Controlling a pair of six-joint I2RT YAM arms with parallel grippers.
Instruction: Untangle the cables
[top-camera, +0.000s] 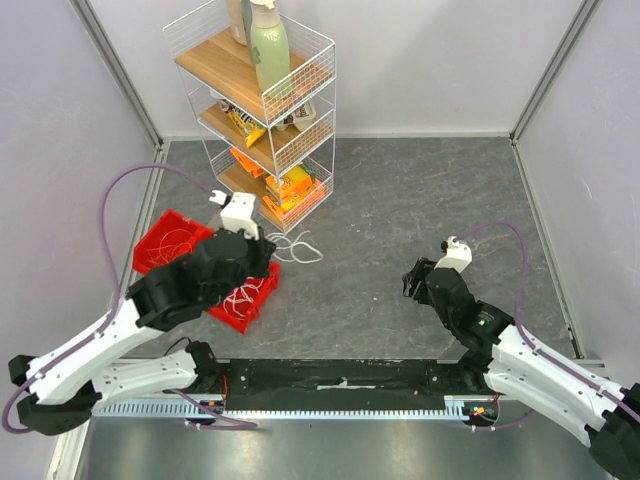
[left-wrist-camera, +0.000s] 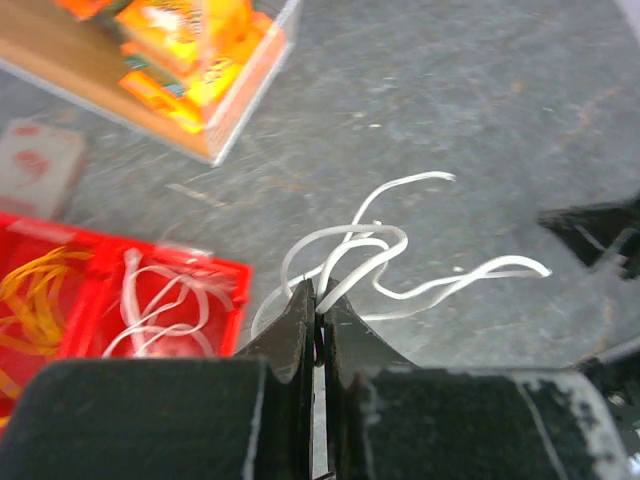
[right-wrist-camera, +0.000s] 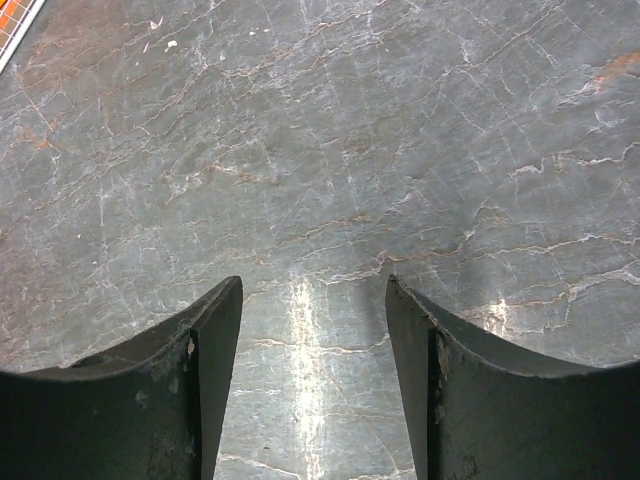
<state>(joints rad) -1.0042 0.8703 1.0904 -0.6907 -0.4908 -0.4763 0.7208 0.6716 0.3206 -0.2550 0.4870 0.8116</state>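
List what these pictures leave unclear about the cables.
- Left wrist: the white cable runs into the shut left gripper; its near end is hidden.
- Top: the left arm covers part of the red bin; bin cables too small to trace.
- Right wrist: open right gripper and table only; cables out of frame.

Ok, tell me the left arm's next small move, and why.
Probably a swing over to the red bin, to let the cable go there. The left claw looks shut on one strand of the white cable, whose loops hang in the air well above the table. The bin already holds white cable, so this one likely belongs there too.
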